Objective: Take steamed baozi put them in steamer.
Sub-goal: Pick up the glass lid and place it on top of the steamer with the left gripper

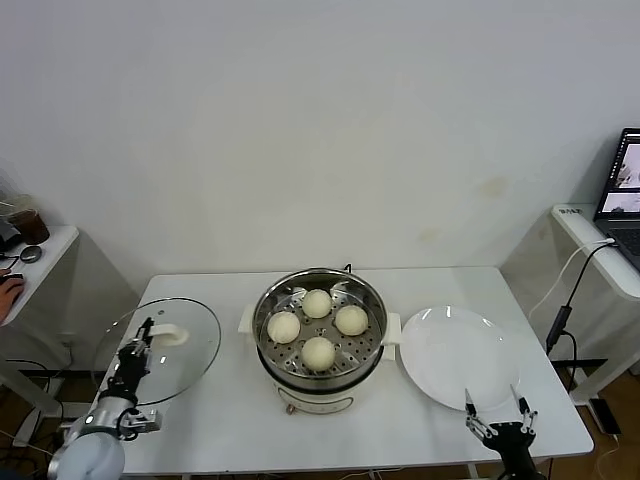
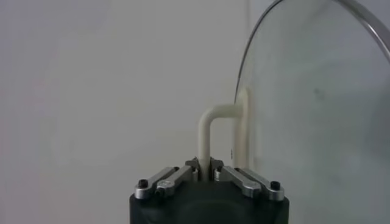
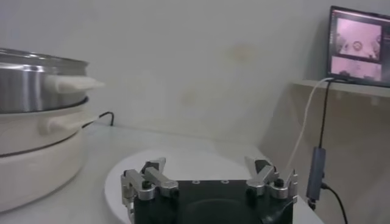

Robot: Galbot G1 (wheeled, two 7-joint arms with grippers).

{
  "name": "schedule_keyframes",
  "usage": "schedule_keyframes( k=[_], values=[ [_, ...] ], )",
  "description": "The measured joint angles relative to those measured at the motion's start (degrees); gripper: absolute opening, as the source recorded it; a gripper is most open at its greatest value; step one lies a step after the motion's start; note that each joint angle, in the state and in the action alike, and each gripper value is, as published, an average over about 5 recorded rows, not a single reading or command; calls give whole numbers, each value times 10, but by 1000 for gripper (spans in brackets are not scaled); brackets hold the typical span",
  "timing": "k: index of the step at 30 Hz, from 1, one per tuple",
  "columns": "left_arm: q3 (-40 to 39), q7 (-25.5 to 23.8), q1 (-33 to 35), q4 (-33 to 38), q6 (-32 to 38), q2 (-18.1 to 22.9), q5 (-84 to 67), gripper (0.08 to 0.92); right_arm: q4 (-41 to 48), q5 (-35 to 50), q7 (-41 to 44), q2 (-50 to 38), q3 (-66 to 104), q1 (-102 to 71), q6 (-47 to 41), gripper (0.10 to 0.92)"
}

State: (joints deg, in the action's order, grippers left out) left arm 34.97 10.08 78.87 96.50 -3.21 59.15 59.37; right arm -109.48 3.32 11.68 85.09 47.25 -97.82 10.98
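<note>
A plain white wall [image 1: 320, 120] fills the back of the room, marked by a few faint smudges to the right of centre. In front of it stands a white counter [image 1: 230, 420], evenly lit with only soft shadows. At the left edge, a white side table [image 1: 45, 250] carries a dark cup [image 1: 25, 222] and small items. At the right edge, a white shelf [image 1: 590, 245] bears an open laptop [image 1: 622, 185] with its screen lit; a black cable [image 1: 565, 280] trails from it to a dark adapter [image 1: 560, 325] hanging below. Wooden floor [image 1: 25, 400] shows beneath the side table.
</note>
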Motion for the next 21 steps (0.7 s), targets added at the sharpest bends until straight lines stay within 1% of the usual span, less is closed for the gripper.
schedule_keyframes(
  k=[5,10,16,21],
  values=[
    [11,-34,48,113,-64,-24,-34,170,1,-10,-2,-2,-12,1,4,823],
    [-11,-59,62,203,-125,-54,-61,170,10,-34,-8,2,-20,6,11,823],
    [-78,-78,35,255,-188,-84,-78,170,25,-68,-15,12,-25,16,16,823],
    [-156,-99,-19,271,-235,-86,-72,170,36,-94,-28,21,-35,28,22,823]
  ],
)
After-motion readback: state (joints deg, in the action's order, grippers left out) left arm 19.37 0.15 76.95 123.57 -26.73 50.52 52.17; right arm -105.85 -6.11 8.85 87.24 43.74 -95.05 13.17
